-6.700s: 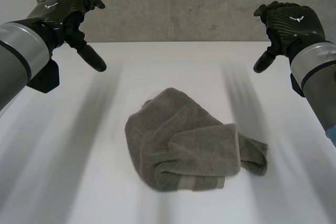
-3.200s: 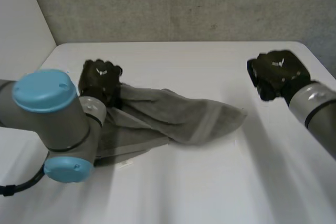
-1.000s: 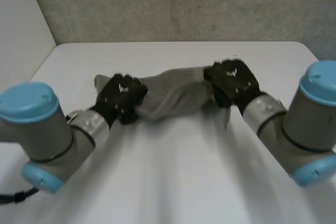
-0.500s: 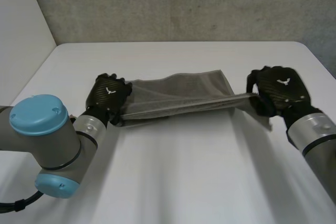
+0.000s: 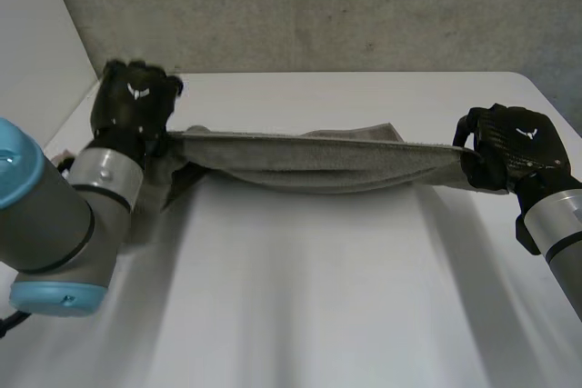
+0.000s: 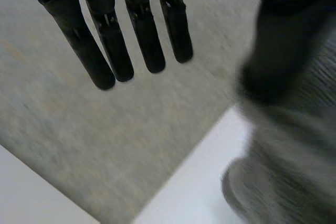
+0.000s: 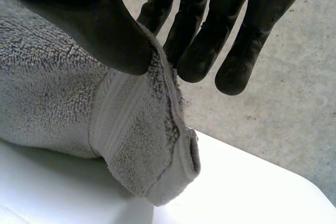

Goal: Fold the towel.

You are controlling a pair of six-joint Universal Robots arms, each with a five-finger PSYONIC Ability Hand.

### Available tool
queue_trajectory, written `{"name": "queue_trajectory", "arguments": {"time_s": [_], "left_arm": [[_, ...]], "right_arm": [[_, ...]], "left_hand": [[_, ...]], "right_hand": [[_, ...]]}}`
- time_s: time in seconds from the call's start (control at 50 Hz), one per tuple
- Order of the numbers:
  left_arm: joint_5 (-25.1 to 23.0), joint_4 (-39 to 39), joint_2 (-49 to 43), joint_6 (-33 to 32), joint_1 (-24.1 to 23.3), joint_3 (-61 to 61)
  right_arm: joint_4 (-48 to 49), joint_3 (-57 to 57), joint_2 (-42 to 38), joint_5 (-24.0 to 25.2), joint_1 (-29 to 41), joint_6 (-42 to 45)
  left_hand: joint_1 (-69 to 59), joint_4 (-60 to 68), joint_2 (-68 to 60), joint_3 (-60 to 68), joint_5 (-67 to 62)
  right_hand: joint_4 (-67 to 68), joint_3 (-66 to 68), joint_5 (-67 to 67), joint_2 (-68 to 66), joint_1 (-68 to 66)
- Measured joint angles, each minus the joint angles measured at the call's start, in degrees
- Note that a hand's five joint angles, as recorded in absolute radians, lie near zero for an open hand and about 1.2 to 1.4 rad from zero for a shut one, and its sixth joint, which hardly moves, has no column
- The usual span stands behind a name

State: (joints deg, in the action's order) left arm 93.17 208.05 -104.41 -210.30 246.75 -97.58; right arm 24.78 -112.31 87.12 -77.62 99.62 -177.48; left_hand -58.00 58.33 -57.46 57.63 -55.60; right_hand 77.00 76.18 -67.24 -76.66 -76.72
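The towel (image 6: pixel 294 177) blurs beside the left hand (image 6: pixel 144 35), the hold there unclear.

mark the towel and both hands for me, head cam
towel (image 5: pixel 318 159), head view, middle of the span stretched between the hands.
left hand (image 5: pixel 135 102), head view, back of the hand.
right hand (image 5: pixel 514 144), head view, back of the hand.

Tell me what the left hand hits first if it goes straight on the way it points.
Most likely the grey wall: the left hand aims straight fingers at it past the table edge, nothing between. The towel sits beside its thumb, off that line.
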Motion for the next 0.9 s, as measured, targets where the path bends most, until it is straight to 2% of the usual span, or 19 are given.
{"name": "queue_trajectory", "arguments": {"time_s": [0.06,0.14,0.26,0.46,0.6,0.7,0.9], "left_arm": [[-0.2,-1.1,-2.9,-0.3,0.9,-1.6],[-0.6,-3.7,-6.0,-0.5,1.9,-3.3],[-0.7,-7.6,-6.0,-0.5,2.3,-3.6],[-0.7,-8.6,3.3,-0.3,3.7,-4.2],[-0.9,-8.7,3.8,-0.6,4.6,-7.7],[-1.3,-9.4,5.6,-0.8,5.9,-9.4],[-5.3,-11.5,23.7,1.0,6.4,-3.8]], "right_arm": [[0.0,0.1,-0.1,0.2,-0.1,0.1],[-0.2,0.5,-0.4,0.5,-0.1,0.2],[-0.5,1.5,-0.3,0.7,0.0,0.4],[-1.9,3.2,2.7,0.6,-0.1,0.6],[-3.7,3.4,3.8,1.6,-0.5,0.9],[-9.4,7.1,5.3,4.7,-0.9,3.0],[-31.3,26.6,10.0,9.1,-1.6,13.5]], "left_hand": [[-19.8,19.1,-19.8,19.9,-20.5],[-22.3,28.2,-28.7,29.5,-28.4],[-22.3,28.5,-29.0,30.2,-28.9],[-22.3,23.5,-24.6,24.4,-27.8],[-22.4,28.6,-29.3,30.3,-28.9],[-22.4,28.6,-29.3,30.4,-29.1],[-22.6,28.6,-29.3,30.5,-29.8]], "right_hand": [[0.0,0.0,0.0,0.0,0.0],[0.0,0.0,0.0,0.0,0.0],[0.0,0.0,0.0,0.0,0.0],[0.0,0.0,0.0,0.0,0.0],[0.0,0.0,0.0,0.0,0.0],[0.0,0.0,0.0,0.0,0.0],[0.0,0.0,0.0,0.0,-0.1]]}}
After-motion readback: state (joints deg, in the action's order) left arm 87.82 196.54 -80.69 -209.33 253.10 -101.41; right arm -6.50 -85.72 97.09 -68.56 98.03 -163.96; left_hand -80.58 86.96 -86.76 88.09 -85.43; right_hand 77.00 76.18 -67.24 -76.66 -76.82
